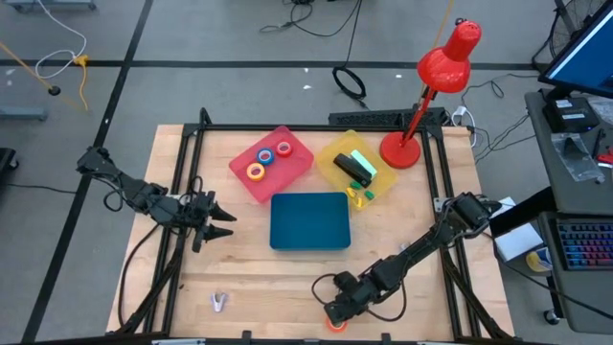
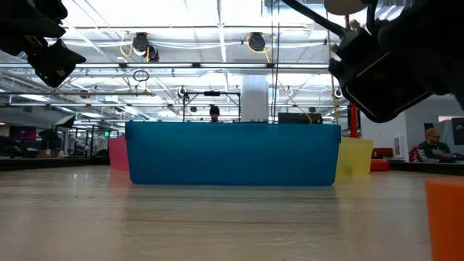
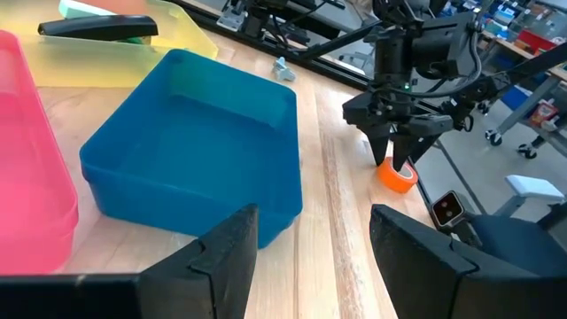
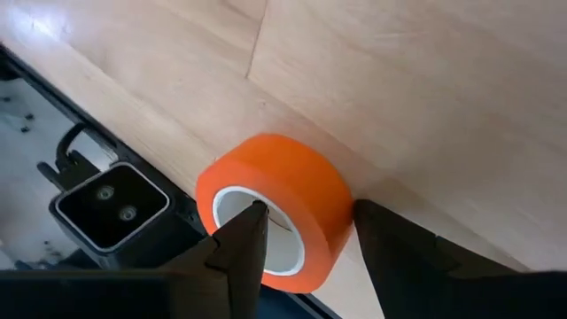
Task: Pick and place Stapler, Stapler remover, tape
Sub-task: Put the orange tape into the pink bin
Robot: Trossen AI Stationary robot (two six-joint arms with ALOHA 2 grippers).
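Four views disagreed on how much of the orange tape roll [image 4: 276, 209] they gave away. From above only a sliver of it showed at the table's [image 1: 402, 230] near edge, under the right gripper [image 1: 335, 314]. The right wrist view showed it plainly, lying flat, one finger inside its pale core and the other against its outer face, so the jaws straddled its wall; whether they pressed it could not be told. The left gripper [image 3: 310, 257] hung over the table's left side, jaws apart and holding nothing. The high view also showed three more tape rolls [image 1: 269, 159] in the pink tray [image 1: 299, 144], the stapler [image 1: 352, 170] in the yellow tray [image 1: 387, 181], the bare blue tray [image 1: 308, 220] and the staple remover [image 1: 219, 303] near the front edge.
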